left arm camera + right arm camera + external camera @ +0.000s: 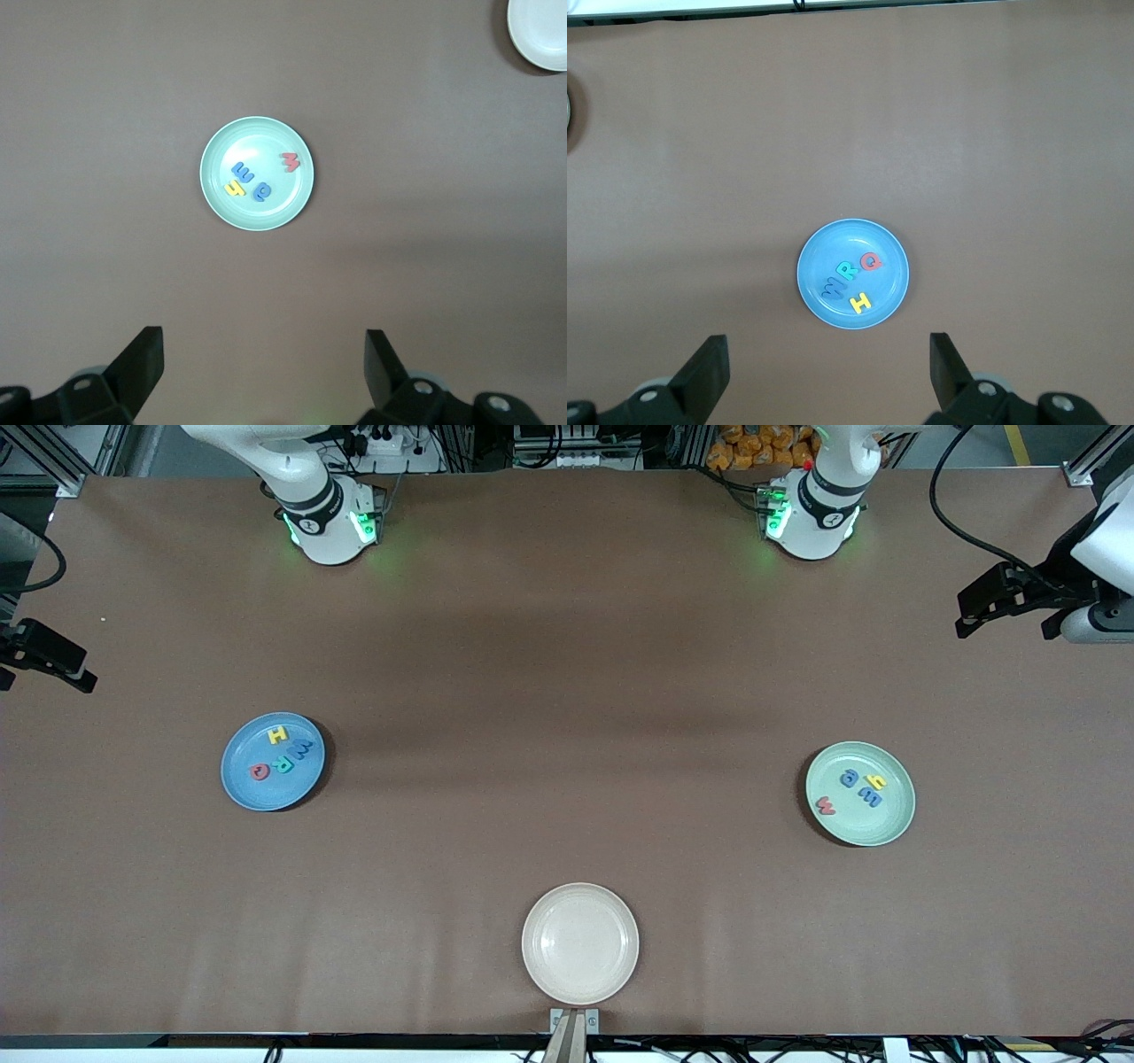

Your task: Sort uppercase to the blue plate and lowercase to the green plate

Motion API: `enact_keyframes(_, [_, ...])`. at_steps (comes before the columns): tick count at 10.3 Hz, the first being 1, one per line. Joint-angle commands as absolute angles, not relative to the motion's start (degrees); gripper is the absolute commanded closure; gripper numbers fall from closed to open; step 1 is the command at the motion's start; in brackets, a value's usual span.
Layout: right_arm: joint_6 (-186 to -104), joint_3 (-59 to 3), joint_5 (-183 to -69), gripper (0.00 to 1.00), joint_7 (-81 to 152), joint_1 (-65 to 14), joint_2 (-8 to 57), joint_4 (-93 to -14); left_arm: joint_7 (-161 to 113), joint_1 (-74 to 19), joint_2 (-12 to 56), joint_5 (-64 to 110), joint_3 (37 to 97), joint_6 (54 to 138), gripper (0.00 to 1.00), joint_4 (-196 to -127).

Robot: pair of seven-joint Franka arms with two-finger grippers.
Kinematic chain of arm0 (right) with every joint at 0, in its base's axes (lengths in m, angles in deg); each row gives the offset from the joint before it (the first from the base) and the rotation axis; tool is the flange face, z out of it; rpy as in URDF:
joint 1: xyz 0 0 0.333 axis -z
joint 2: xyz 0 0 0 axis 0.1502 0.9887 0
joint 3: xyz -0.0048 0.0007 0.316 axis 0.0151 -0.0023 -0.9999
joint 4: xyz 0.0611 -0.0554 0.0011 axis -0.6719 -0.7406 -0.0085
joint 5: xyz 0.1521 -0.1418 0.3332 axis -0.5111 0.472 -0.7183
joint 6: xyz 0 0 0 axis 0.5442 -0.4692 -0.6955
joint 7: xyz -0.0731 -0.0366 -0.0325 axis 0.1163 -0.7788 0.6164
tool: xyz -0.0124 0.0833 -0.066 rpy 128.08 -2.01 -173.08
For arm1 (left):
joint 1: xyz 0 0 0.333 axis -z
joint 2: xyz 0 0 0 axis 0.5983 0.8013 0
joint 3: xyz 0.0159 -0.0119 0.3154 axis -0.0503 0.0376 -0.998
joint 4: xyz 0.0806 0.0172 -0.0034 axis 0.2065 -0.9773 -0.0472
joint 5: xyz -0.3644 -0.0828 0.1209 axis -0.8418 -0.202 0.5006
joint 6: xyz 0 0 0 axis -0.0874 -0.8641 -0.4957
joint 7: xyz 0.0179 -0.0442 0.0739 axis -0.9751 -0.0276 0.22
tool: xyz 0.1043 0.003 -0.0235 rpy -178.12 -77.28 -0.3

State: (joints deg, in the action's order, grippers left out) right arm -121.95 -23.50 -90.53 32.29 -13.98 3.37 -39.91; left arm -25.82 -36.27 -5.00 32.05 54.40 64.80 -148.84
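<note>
The blue plate (pixel 257 793) lies toward the right arm's end of the table. It holds the uppercase letters: yellow H (pixel 277 735), blue W (pixel 302 749), green R (pixel 283 763) and red Q (pixel 259 771). Toward the left arm's end, the green plate (pixel 873 824) carries the lowercase letters: blue a (pixel 850 778), yellow h (pixel 878 782), blue m (pixel 871 797) and red w (pixel 825 806). My left gripper (pixel 264 341) hangs open and empty high over bare table beside the green plate (pixel 252 137). High up beside the blue plate (pixel 852 235), my right gripper (pixel 828 345) is open with nothing in it.
A cream-white plate (pixel 580 943) with nothing on it sits near the table's front edge, midway between the two ends. It also shows in the left wrist view as the cream-white plate (pixel 540 31). A small metal bracket (pixel 573 1020) juts from the front edge.
</note>
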Motion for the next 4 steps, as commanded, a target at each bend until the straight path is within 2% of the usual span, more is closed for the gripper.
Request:
enact_keyframes(1, [-122.29,-24.36,-90.96,0.00,31.67,-13.03,2.99,-40.00,-24.76,-36.39,-4.92,30.75,54.71,63.94,0.00,-147.90])
enact_keyframes(4, [-122.38,-24.27,-91.05,0.00,31.75,-12.86,3.07,-40.00,-21.43,-35.96,-4.92,31.02,54.71,63.94,0.00,-147.99])
